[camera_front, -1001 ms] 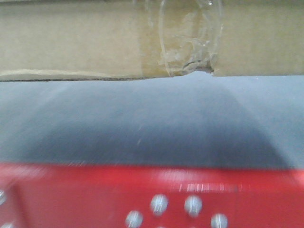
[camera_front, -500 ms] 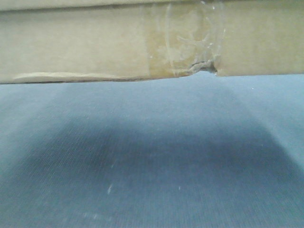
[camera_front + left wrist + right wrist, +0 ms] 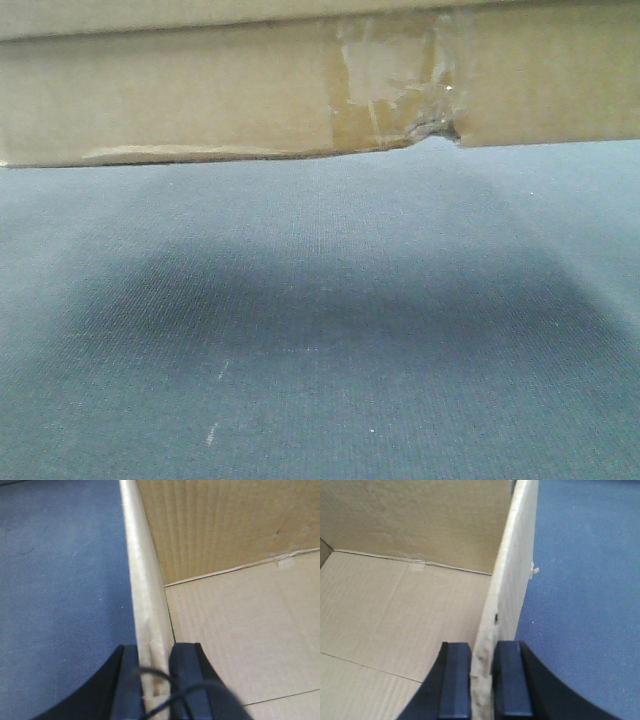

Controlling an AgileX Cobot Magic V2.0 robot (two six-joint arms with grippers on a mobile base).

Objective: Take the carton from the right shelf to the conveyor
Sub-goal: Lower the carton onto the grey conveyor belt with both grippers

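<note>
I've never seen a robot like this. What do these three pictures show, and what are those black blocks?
It is a two-armed robot; each picture comes from a different camera. The front camera looks low across a dark grey-blue conveyor at the side of a brown carton with clear tape and a torn notch on its lower edge. The other two cameras sit on the wrists. The black blocks are gripper fingers: the left gripper and the right gripper each pinch one wall of the open carton. Whether it touches the conveyor, I cannot tell.
</note>
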